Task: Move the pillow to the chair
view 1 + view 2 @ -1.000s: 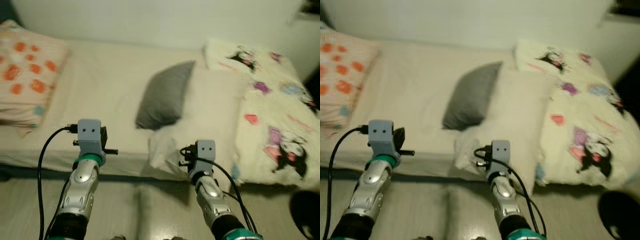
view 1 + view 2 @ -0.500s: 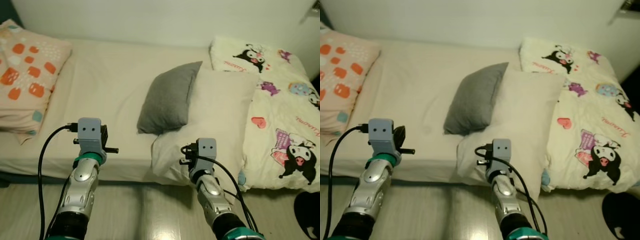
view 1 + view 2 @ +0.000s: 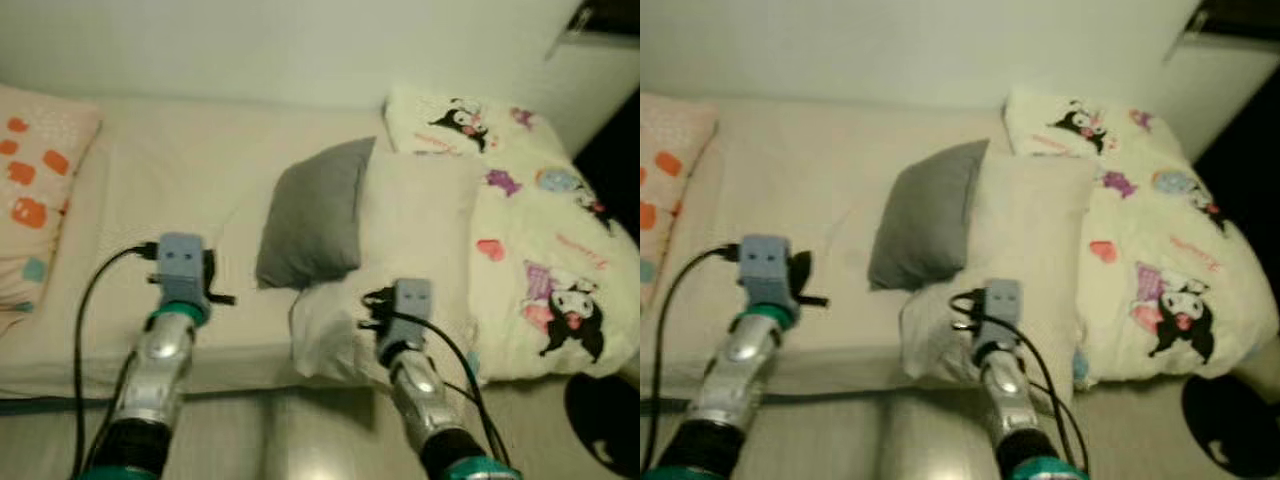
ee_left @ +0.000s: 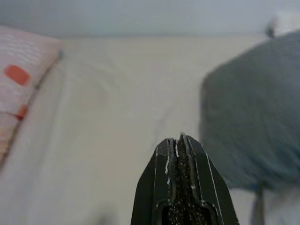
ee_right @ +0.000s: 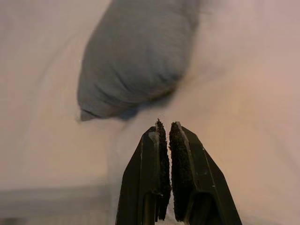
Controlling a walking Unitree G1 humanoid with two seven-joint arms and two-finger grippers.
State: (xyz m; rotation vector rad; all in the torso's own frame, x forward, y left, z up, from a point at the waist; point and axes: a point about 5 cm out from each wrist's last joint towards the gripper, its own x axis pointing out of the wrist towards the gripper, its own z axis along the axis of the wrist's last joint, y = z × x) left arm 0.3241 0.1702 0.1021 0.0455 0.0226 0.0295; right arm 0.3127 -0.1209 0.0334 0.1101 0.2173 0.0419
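Note:
A grey pillow point(image 3: 315, 215) lies tilted in the middle of the bed point(image 3: 180, 170), leaning against a larger white pillow point(image 3: 410, 240) whose near end hangs over the bed's front edge. My right gripper point(image 5: 166, 124) is shut with nothing in it, just above the white pillow's near end point(image 5: 234, 103), and the grey pillow point(image 5: 136, 51) lies ahead of it. To the left of the grey pillow point(image 4: 253, 117), my left gripper point(image 4: 181, 138) is shut and empty over the bare sheet. Both wrists point(image 3: 182, 270) are raised at the bed's front edge.
A pillow with orange patches point(image 3: 30, 190) lies at the bed's left end. A cream blanket with cartoon figures point(image 3: 530, 230) covers the right end. Pale floor point(image 3: 300, 440) runs in front of the bed, with a dark round object point(image 3: 600, 410) at the lower right.
The whole picture has shifted and blurred, so the camera moved. Both grippers have moved a little before the bed, and the pillows lie as before.

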